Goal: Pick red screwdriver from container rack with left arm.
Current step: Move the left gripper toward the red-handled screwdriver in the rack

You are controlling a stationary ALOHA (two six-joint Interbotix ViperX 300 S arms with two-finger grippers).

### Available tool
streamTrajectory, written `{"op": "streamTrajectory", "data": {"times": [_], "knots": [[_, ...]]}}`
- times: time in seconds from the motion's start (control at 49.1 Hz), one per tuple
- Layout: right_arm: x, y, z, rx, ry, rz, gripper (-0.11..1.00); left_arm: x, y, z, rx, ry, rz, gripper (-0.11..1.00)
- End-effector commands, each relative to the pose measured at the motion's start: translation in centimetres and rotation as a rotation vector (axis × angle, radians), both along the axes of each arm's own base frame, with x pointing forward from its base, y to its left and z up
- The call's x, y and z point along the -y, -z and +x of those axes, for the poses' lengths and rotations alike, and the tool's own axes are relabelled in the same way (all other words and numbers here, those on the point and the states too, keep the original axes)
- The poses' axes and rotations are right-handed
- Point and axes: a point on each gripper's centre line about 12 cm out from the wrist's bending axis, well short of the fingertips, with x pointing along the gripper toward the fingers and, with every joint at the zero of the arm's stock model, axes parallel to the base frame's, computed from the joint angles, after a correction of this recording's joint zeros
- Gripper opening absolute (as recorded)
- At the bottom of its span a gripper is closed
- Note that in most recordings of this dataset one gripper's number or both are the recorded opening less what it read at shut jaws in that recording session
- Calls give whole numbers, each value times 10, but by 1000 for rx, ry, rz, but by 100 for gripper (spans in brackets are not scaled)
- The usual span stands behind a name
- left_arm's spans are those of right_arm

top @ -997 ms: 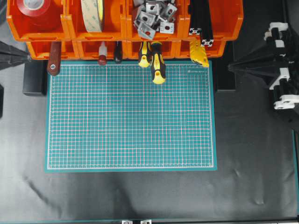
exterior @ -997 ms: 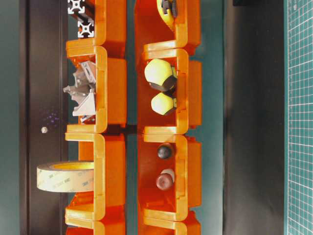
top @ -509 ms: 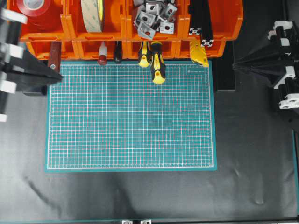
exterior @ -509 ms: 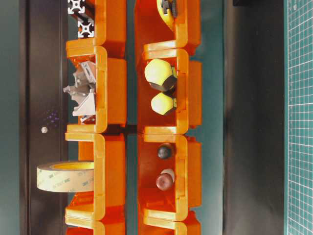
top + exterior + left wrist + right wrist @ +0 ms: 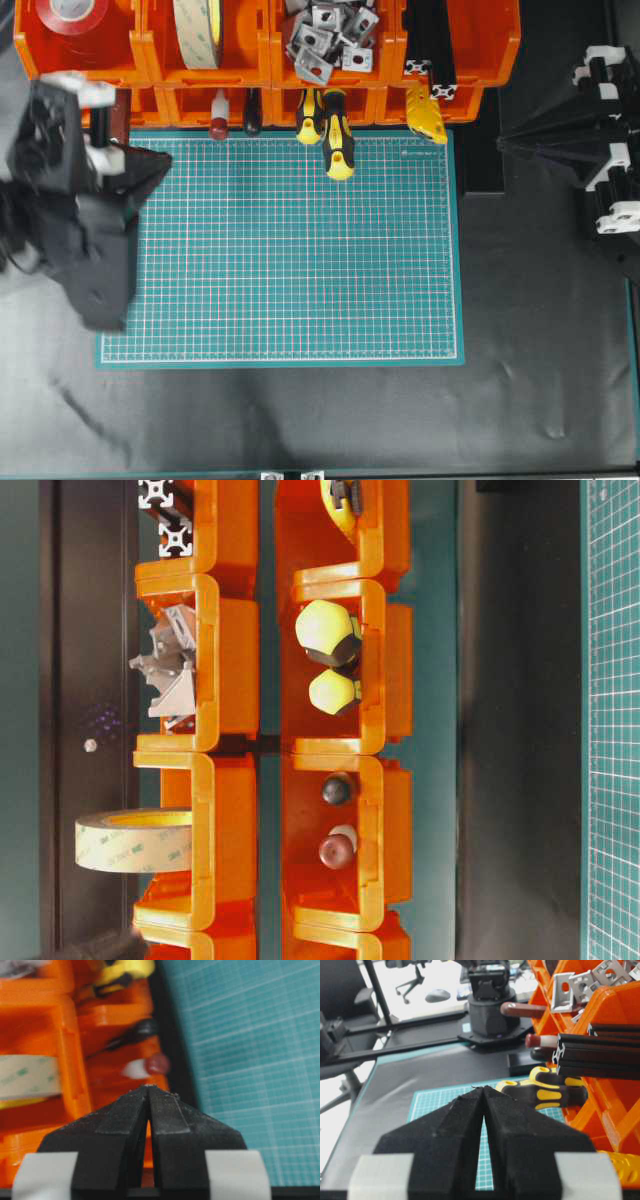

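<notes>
The left gripper [image 5: 148, 1091] hangs over the left edge of the green cutting mat [image 5: 280, 250], its 2 black fingers [image 5: 172, 1120] pressed tip to tip with nothing between them. In the left wrist view the tips aim toward the container rack [image 5: 265, 55], just short of the red screwdriver [image 5: 218, 115].

The red screwdriver lies in a lower-row bin, its white band and dark red butt cap poking out over the mat's far edge. A black-handled tool [image 5: 252, 112] sits just beside it in the same bin. 2 yellow-and-black screwdrivers [image 5: 335, 135] jut from the next bin to the right, the longer one reaching onto the mat. A brown-red flat handle [image 5: 120, 115] sits in the bin to the left, partly hidden by the left arm [image 5: 85, 215].

The upper row holds a roll of red tape [image 5: 70, 15], a roll of tan tape [image 5: 135, 840] whose faint inner print cannot be read, grey metal brackets [image 5: 325, 40] and black aluminium extrusions [image 5: 430, 50]. Small print along the mat's top right border is too fine to read.

The right gripper [image 5: 483, 1089] is well off to the right of the mat, its fingers closed tip to tip and holding nothing.
</notes>
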Motion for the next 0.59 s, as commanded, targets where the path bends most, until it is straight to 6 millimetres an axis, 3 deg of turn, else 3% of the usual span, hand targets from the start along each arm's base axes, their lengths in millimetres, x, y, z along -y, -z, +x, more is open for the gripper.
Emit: {"op": "streamTrajectory", "data": {"times": [0.0, 0.081, 0.224, 0.57], "knots": [[-1, -13, 2, 28, -5, -1, 1, 8, 0, 2, 89, -76, 55, 0], [-1, -13, 2, 28, -5, -1, 1, 16, 21, 6, 66, -84, 50, 0], [-1, -13, 2, 28, -8, -4, 1, 28, 40, 20, 28, -51, 68, 0], [-10, -7, 2, -26, -52, -10, 1, 20, 56, 38, -11, -94, 90, 0]]}}
